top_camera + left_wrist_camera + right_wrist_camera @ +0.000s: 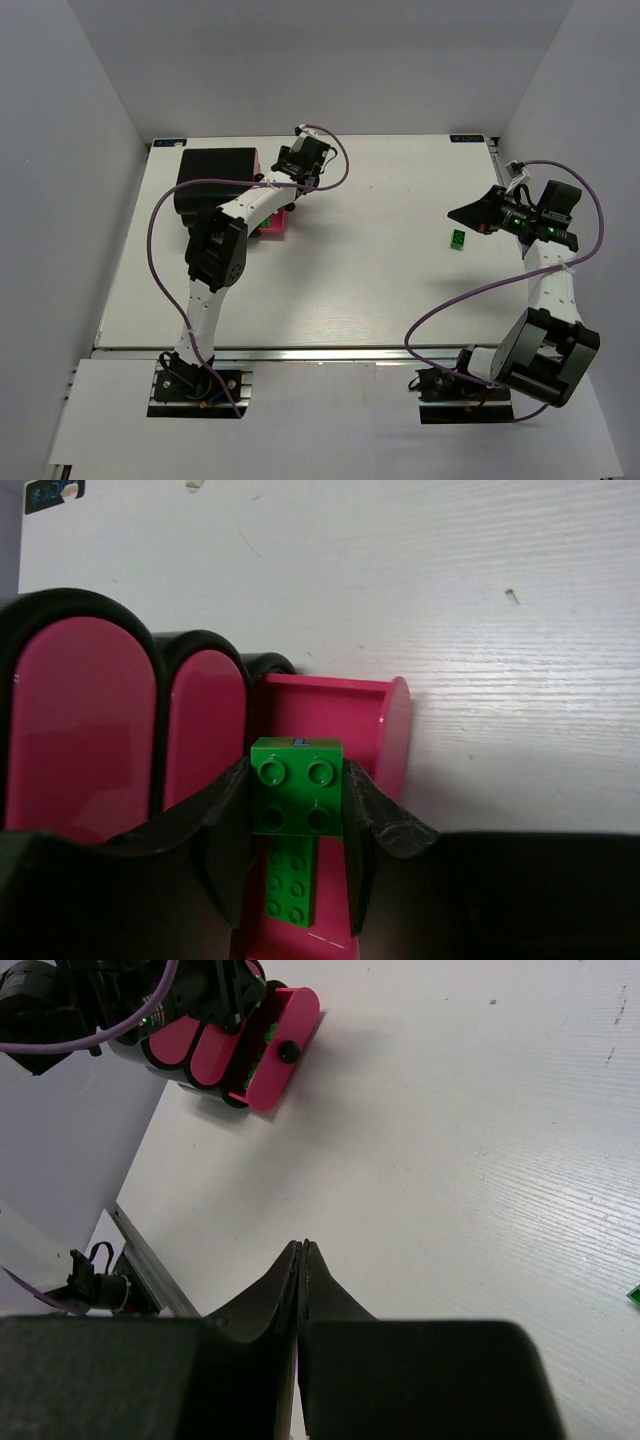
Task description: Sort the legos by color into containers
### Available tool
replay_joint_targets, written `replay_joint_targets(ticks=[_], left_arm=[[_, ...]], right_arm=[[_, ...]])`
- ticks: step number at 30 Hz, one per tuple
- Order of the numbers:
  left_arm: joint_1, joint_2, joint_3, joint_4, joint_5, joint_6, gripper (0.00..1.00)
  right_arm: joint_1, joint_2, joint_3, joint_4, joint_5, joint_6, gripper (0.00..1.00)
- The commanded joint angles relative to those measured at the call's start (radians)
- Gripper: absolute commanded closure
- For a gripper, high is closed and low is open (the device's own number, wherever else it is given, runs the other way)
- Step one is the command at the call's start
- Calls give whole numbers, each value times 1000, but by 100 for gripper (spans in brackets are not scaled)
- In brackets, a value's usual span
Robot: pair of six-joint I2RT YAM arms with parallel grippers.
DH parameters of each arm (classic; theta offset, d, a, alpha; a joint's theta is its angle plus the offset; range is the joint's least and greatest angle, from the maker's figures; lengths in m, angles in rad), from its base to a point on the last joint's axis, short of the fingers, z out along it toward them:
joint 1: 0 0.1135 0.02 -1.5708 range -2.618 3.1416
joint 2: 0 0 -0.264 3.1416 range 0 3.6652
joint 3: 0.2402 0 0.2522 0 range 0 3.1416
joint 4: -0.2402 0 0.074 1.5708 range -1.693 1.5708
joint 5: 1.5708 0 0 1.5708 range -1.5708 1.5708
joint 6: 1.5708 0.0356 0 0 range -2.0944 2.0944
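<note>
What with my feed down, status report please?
Left gripper shut on green brick over open pink drawer. Right gripper shut, empty. Loose green brick on table.

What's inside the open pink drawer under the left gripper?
One long green strip lies in the open drawer. The square green brick in the left gripper covers its far end; the fingers hide the floor beside it.

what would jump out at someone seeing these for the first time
The bright green lego pinched in the left tool stands out, right over the open pink drawer, where a longer green strip lies. Next comes the lone green brick on the white table near the right tool, whose fingers are pressed shut on nothing.
</note>
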Motion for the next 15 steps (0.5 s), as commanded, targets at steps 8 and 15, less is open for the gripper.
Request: replay_joint_targets(ticks=[8,15], left_arm=[[17,20,43,-28,-20,22,55],[17,23,73,-59,-11,20,33]], right_arm=[[1,10,-10,27,-31,-3,100],[0,8,-10,25,-33,-3,100]])
